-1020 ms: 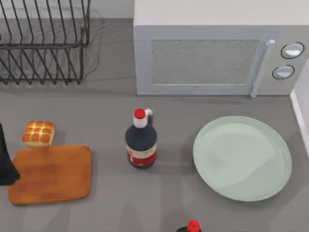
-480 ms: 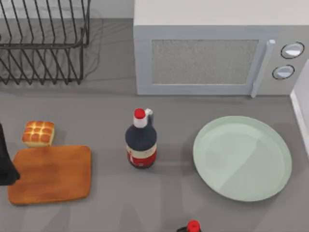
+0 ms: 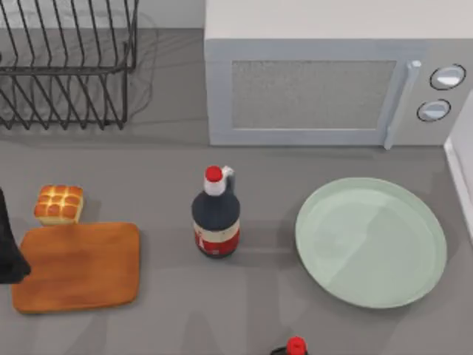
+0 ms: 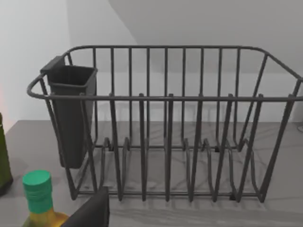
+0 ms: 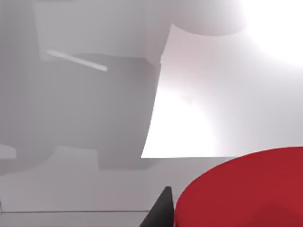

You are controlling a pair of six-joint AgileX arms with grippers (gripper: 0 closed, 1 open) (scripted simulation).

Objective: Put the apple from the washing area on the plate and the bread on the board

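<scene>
The apple is a big red rounded mass close to the right wrist camera. My right gripper is shut on it, one dark fingertip pressed against its side, with pale white walls behind. The pale green plate lies bare at the table's right. The golden bread sits on the table just behind the board's far left corner. The wooden board lies at the left with nothing on it. My left arm stays at the table's left edge, beside the board.
A dark sauce bottle with a red cap stands mid-table. The microwave fills the back. The wire dish rack, also the rack facing the left wrist, stands back left. A red-capped bottle is at the front edge, a green-capped bottle by the rack.
</scene>
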